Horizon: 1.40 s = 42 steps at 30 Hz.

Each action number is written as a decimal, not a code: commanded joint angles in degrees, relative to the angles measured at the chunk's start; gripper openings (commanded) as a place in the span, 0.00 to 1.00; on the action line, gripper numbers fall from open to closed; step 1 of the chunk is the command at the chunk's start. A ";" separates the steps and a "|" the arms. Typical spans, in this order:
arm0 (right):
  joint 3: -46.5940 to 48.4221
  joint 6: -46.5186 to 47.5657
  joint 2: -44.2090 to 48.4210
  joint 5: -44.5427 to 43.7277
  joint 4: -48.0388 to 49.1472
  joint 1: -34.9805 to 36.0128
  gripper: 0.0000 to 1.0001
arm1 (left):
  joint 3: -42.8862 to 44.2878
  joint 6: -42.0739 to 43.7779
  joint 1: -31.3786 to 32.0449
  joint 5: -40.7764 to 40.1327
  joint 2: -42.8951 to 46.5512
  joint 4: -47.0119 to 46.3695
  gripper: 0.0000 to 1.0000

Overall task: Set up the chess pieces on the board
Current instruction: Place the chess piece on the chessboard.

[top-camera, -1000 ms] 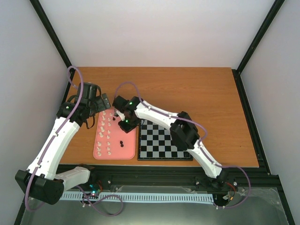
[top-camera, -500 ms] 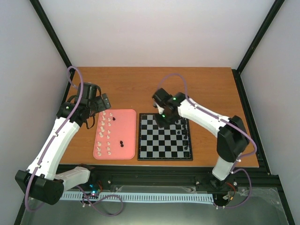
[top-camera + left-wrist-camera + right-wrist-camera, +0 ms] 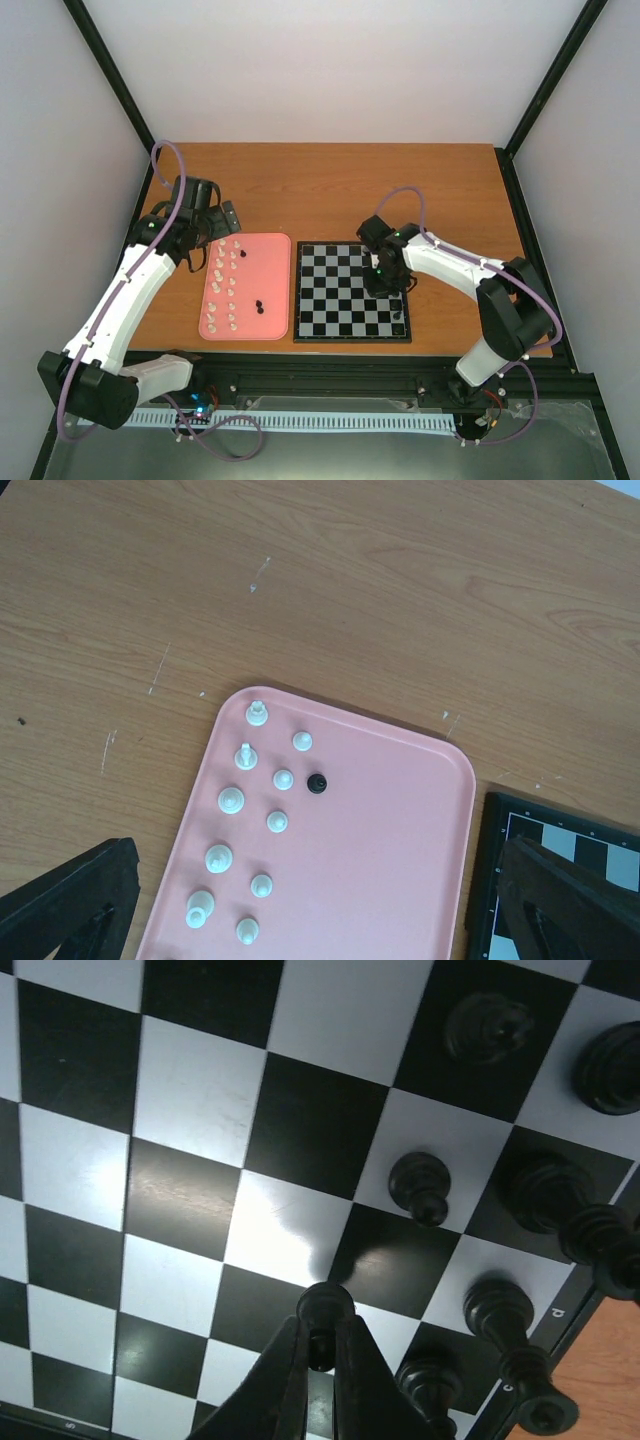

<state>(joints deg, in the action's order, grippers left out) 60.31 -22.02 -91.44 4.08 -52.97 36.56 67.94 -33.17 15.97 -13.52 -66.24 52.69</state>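
Overhead, a black-and-white chessboard (image 3: 330, 300) lies near the front edge of a wooden table (image 3: 420, 190), with a pink tray (image 3: 272, 275) just beside it on the left.

The right pincer (image 3: 322, 1348) is low over the board's right side. It is clenched on one black pawn (image 3: 325, 1308), gripped just under its round head, above a square close to the rim. About seven more black chess pieces (image 3: 420, 1188) stand on the squares to its right. Those nearest the rim overlap, so the count is uncertain.

The left pincer (image 3: 315, 880) hangs released above the far end of the tray, its fingers (image 3: 70, 900) wide apart. On that end, the left wrist view shows ten white chess pieces (image 3: 231, 800) in two loose columns. A lone black piece (image 3: 317, 783) stands just beside them. The top view shows a black pair (image 3: 258, 306) close together near the tray's middle.
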 commanded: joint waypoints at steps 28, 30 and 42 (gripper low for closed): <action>-1.01 0.98 -2.05 -1.40 2.69 -3.43 0.16 | 0.22 0.38 -0.23 -0.01 0.15 -0.62 1.00; -0.92 1.03 -1.63 -1.03 2.57 -3.42 0.21 | 0.26 0.38 -0.23 -0.02 0.06 -0.71 1.00; 5.96 2.38 0.93 -0.94 -1.87 -1.91 0.35 | 0.35 0.21 -0.23 0.11 -0.21 -1.00 1.00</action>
<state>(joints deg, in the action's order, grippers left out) 61.30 -20.43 -93.03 3.66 -52.47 33.78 67.92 -33.17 15.97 -13.47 -66.30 52.56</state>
